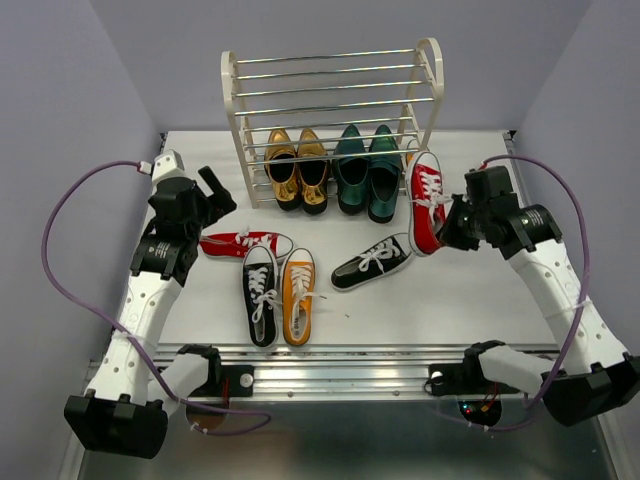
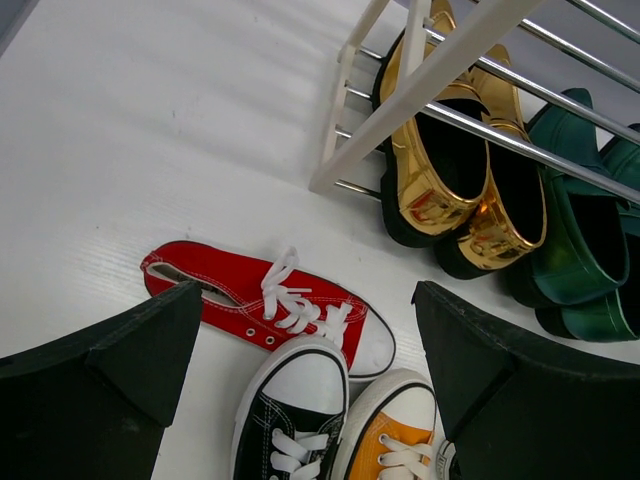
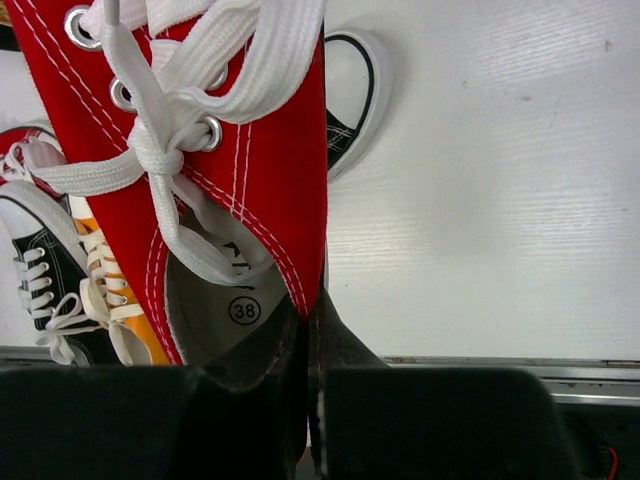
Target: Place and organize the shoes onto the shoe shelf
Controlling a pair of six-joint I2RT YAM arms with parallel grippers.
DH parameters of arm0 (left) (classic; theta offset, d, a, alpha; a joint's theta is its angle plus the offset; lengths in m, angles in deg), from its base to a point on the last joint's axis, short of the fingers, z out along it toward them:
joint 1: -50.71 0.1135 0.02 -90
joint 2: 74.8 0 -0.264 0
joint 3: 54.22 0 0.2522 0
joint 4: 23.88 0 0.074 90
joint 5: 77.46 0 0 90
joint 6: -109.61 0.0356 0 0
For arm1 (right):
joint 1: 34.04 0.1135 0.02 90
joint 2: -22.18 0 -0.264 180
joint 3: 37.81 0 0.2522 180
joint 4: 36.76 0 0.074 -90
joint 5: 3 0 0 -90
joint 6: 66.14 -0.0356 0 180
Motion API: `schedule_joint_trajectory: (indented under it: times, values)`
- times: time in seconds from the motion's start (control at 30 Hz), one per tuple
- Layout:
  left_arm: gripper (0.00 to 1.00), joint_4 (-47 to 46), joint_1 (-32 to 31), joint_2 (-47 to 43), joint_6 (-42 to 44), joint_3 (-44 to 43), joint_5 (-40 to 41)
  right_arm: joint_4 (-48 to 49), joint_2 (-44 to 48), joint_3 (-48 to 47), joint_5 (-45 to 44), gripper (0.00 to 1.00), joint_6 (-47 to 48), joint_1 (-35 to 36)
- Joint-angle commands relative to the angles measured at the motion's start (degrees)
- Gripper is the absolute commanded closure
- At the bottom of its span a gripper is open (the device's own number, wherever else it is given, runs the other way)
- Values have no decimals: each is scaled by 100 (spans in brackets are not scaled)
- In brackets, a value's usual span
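Shoes check: red sneaker [image 1: 427, 200] pinched by its heel wall in the right gripper [image 1: 455, 222], jaws clamped tight, toe right by the shoe shelf [image 1: 330, 110] at its right end. Second red sneaker [image 1: 243, 243] flopped on its side on the table [image 1: 450, 300] near the left gripper [image 1: 213, 195], fingers spread wide, gripping nothing. Black sneaker [image 1: 261, 295] and orange sneaker [image 1: 298, 297] side by side up front, second black sneaker [image 1: 373, 262] angled off to their right. Gold pair [image 1: 298, 170] and green pair [image 1: 368, 172] tucked in at the shelf's bottom.
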Motion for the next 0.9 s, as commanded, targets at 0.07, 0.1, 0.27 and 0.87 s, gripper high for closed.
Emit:
schedule_joint_trajectory:
  times: [0.07,0.1,0.27,0.87]
  values:
    - [2,-88,-23,-31,-162,-308,-156,494,-530,-1036,-77,99,341,594]
    - [2,-70,-23,-40,-171,-326,-147,486,-644,-1141,-382,99,350,701]
    - [2,35,-14,-84,-206,-440,-296,459,-1522,-1914,-982,99,403,992]
    - [2,581,-6,-251,128,-836,-68,407,-4493,-5376,-2556,99,860,782]
